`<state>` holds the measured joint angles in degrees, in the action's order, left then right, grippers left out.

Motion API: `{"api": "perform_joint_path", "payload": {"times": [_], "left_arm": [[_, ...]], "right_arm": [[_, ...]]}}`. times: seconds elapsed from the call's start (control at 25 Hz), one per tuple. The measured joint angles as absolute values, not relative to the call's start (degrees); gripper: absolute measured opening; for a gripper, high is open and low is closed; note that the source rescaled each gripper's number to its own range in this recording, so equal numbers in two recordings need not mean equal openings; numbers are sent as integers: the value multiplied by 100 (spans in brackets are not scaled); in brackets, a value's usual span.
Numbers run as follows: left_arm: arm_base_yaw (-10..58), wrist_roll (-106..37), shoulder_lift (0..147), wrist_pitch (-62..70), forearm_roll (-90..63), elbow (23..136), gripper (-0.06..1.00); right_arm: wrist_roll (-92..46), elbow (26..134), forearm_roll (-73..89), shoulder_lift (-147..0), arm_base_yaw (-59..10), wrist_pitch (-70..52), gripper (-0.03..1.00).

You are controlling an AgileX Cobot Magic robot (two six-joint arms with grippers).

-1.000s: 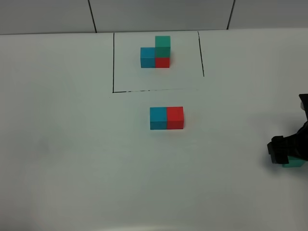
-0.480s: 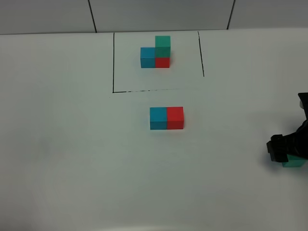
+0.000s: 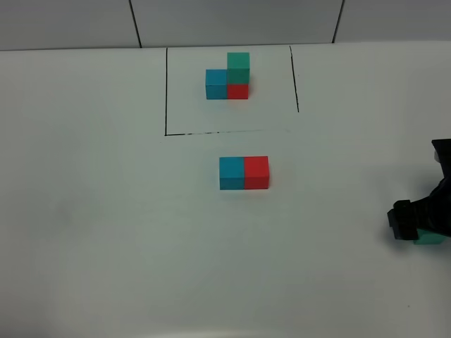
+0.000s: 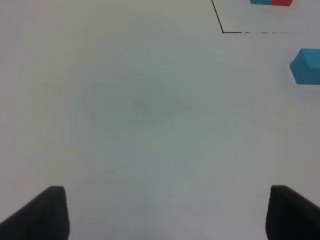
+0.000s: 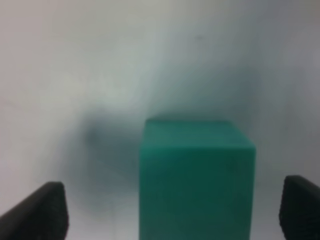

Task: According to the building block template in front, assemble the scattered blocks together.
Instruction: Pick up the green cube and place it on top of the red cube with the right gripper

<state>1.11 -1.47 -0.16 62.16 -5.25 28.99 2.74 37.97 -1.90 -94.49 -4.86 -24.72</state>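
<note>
Left claw released, empty. Right claw released, straddling green cube w/ gaps both sides, no contact. Prob light, rigid, matte, not fragile: pinch opp flat faces mid-height. Ahead-left of claw: blue cube + red cube touching; farther, template

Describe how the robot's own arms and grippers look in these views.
Everything visible is matte black. The left gripper shows only two dark, wedge-shaped fingertips with softly rounded edges. The right gripper has matching black fingertips. From the high camera its body is a blocky black mass. No cables, markings or labels can be made out, and the left arm is out of that view.
</note>
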Motion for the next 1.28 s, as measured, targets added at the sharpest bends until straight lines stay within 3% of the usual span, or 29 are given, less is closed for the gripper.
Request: {"api": "perform_joint_path", "payload": {"times": [0.28, 0.44, 0.6, 0.84, 1.28], "left_arm": [[111, -147, -16, 6216, -525, 2899, 76], [111, -147, -16, 6216, -525, 2899, 76], [111, -147, -16, 6216, -525, 2899, 76], [111, -147, -16, 6216, -525, 2899, 76], [111, -147, -16, 6216, -525, 2899, 76]], "right_arm": [[252, 3844, -190, -9713, -486, -2330, 72], [252, 3844, -190, -9726, -486, -2297, 64], [252, 3844, -190, -9726, -486, -2290, 45], [252, 3844, -190, -9726, -486, -2273, 3], [193, 3902, -190, -9738, -486, -2275, 1]]}}
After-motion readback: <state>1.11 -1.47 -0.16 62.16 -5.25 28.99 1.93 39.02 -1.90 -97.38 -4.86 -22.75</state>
